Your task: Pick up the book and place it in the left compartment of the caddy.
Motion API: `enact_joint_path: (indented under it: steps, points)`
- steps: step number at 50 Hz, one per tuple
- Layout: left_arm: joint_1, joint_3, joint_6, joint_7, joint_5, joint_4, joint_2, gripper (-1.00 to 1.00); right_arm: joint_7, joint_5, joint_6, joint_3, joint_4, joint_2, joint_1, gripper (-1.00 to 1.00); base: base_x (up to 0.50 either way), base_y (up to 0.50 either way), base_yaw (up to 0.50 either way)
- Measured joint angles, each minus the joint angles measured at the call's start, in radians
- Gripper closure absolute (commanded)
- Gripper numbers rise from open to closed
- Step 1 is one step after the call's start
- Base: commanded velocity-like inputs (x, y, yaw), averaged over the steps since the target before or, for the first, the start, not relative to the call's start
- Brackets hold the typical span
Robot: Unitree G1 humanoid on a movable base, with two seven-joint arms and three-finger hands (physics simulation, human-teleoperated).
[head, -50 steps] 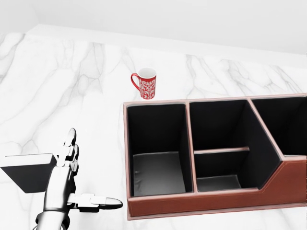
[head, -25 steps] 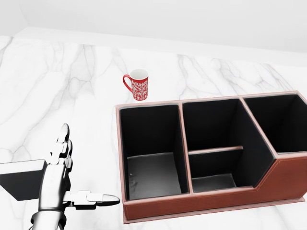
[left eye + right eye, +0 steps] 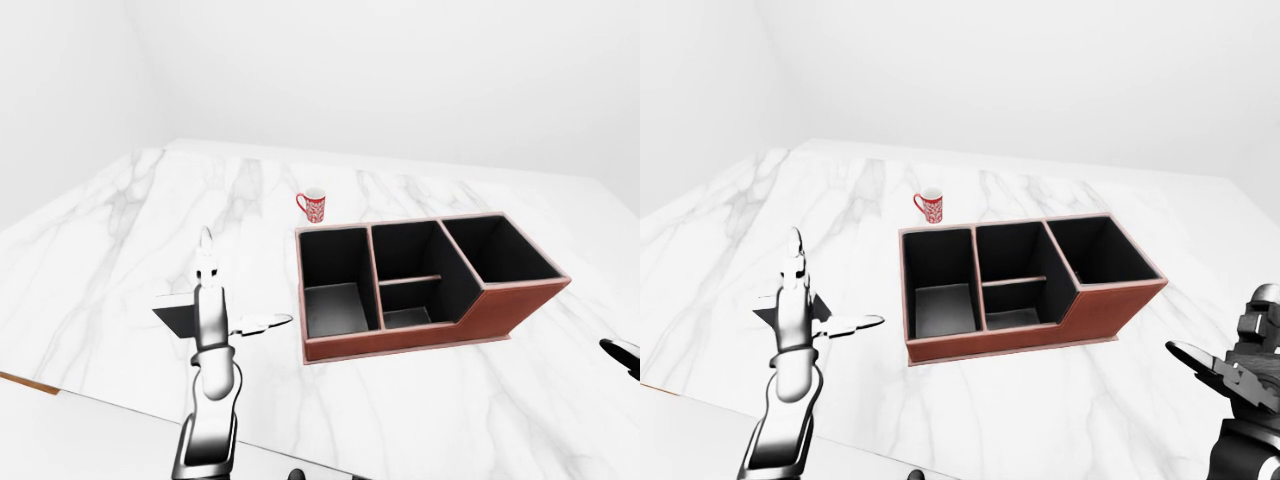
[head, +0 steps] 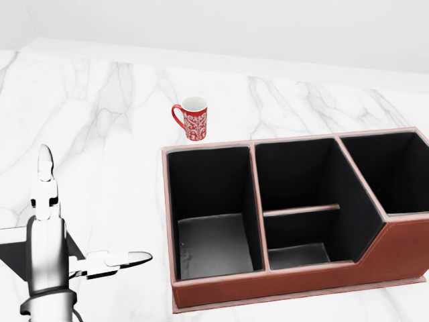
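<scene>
The book (image 3: pixel 173 314) is a dark flat slab lying on the white marble table, left of the caddy; in the head view only its corner (image 4: pixel 12 253) shows at the lower left. My left hand (image 4: pixel 84 218) stands over it, open, with its fingers (image 4: pixel 45 176) pointing up the view and its thumb toward the caddy; it is not closed on the book. The brown caddy (image 4: pixel 281 283) has black compartments, and its left compartment (image 4: pixel 213 235) holds nothing. My right hand (image 3: pixel 1230 350) hangs open at the lower right of the right-eye view, far from the caddy.
A red patterned mug (image 4: pixel 193 121) stands on the table just above the caddy's left compartment in the head view. The table's near edge (image 3: pixel 30 384) runs along the lower left of the left-eye view.
The camera shifted slightly at first, then held still. My left hand has swung left and turned, so it now stands over the book and hides most of it. The book and caddy have not moved.
</scene>
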Motion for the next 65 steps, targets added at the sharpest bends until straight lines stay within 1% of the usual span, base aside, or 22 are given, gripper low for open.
enact_joint_path:
  steps: [4,12,18,20,24,26,31,40,47,65]
  points:
    - [0.006,0.003,0.001,0.046,0.058,-0.039,-0.001,-1.00,0.000,0.000,0.000,0.000,0.001,0.000,0.000,-1.00,0.00,0.00,0.00]
    - [0.014,0.029,0.022,0.155,0.184,-0.121,0.001,-1.00,-0.002,-0.001,0.000,-0.001,0.002,-0.001,-0.001,-1.00,0.00,0.00,0.00]
    - [0.012,0.048,0.046,0.221,0.259,-0.149,0.006,-1.00,-0.003,-0.001,0.000,0.000,0.002,0.000,-0.001,-1.00,0.00,0.00,0.00]
    - [0.010,0.054,0.058,0.241,0.284,-0.157,0.007,-1.00,-0.003,-0.001,0.000,0.000,0.002,0.000,0.000,-1.00,0.00,0.00,0.00]
    - [0.007,0.066,0.091,0.283,0.339,-0.170,0.011,-1.00,-0.004,-0.001,0.000,-0.001,0.000,0.001,0.001,-1.00,0.00,0.00,0.00]
    - [0.005,0.071,0.106,0.286,0.363,-0.176,0.013,-1.00,-0.004,-0.002,0.000,-0.001,0.001,0.001,0.000,-1.00,0.00,0.00,0.00]
    - [0.006,0.071,0.134,0.286,0.427,-0.187,0.018,-1.00,-0.003,-0.002,0.000,0.000,0.003,0.001,0.000,-1.00,0.00,0.00,0.00]
    - [0.007,0.066,0.174,0.286,0.506,-0.199,0.019,-1.00,-0.003,-0.003,0.000,0.000,0.006,0.000,0.000,-1.00,0.00,0.00,0.00]
    - [0.003,0.058,0.175,0.286,0.565,-0.188,0.024,-1.00,-0.005,-0.005,0.000,0.000,0.007,-0.001,-0.001,-1.00,0.00,0.00,0.00]
    - [-0.006,0.005,0.175,0.286,0.827,-0.138,0.044,-1.00,-0.006,-0.009,0.000,0.001,0.009,-0.002,-0.002,-1.00,0.00,0.00,0.00]
